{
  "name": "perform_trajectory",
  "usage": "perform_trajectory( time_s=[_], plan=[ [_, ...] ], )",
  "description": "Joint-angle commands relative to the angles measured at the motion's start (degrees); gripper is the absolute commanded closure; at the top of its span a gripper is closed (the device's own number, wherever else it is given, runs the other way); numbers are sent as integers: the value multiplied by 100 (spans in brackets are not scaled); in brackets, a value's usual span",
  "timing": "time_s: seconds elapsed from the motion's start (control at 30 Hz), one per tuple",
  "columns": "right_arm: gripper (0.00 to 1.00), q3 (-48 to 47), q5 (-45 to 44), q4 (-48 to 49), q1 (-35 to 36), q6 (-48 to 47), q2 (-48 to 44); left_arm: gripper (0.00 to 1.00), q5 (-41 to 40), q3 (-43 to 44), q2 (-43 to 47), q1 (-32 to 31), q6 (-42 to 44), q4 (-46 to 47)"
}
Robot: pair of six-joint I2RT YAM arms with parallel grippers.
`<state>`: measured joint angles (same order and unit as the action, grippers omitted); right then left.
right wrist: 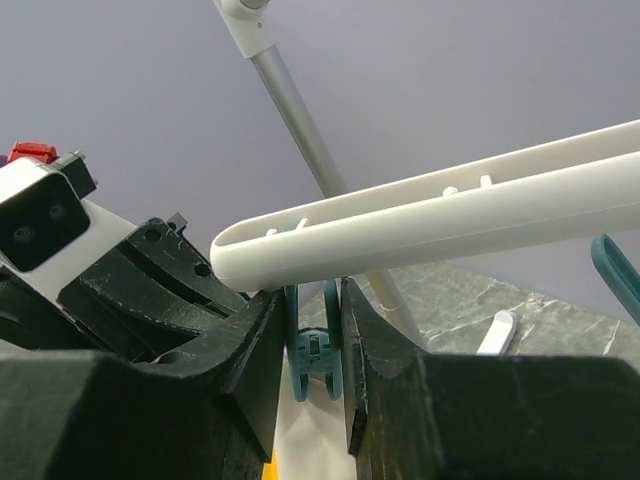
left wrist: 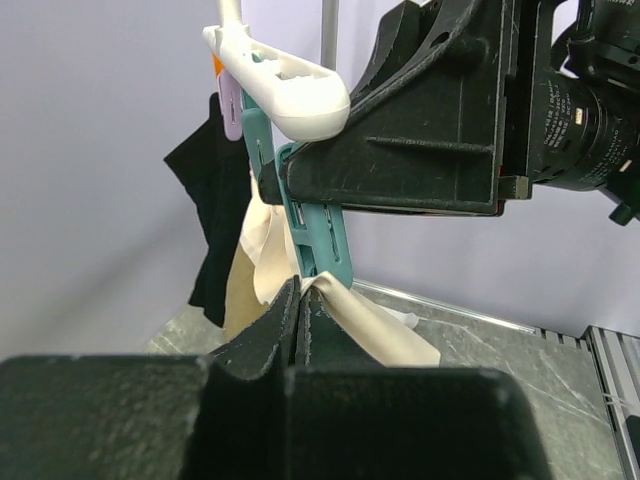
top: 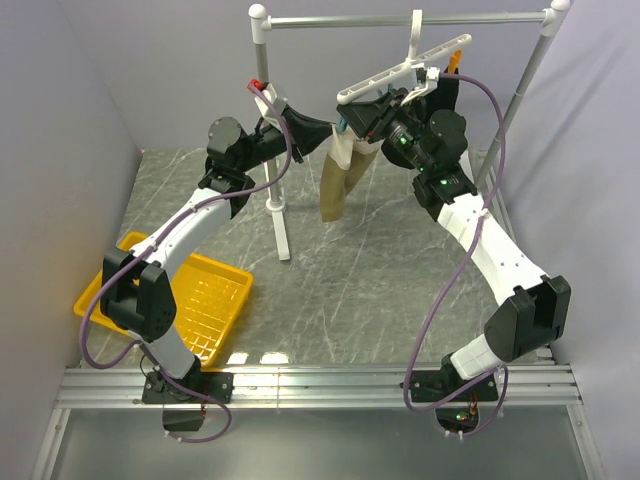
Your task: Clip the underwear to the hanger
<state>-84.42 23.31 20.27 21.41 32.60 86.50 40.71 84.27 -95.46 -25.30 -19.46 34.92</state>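
The white hanger (top: 400, 70) hangs slanted from the silver rail. The tan underwear (top: 340, 180) droops below its low left end. My left gripper (top: 318, 130) is shut on the underwear's top edge; in the left wrist view the gripper (left wrist: 300, 295) pinches the fabric (left wrist: 380, 330) right under the teal clip (left wrist: 315, 235). My right gripper (top: 365, 112) is shut on that teal clip; in the right wrist view the gripper (right wrist: 312, 300) squeezes the clip (right wrist: 314, 355) just under the hanger bar (right wrist: 430, 215). Pale fabric (right wrist: 310, 435) shows below the clip.
A silver rail (top: 400, 20) on white-jointed poles spans the back, with one pole (top: 275, 190) beside my left arm. A yellow basket (top: 215, 300) lies at the left front. A black garment (left wrist: 215, 210) hangs behind the hanger. Purple walls close both sides.
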Motion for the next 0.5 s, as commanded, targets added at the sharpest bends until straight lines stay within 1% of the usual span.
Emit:
perform_trajectory(
  time_s=[0.0, 0.47],
  plan=[
    [100, -171, 16, 249, -84, 168, 7, 100, 165, 248, 116, 25, -137, 297],
    [100, -224, 209, 328, -146, 651, 113, 100, 227, 292, 71, 25, -181, 349]
  ],
)
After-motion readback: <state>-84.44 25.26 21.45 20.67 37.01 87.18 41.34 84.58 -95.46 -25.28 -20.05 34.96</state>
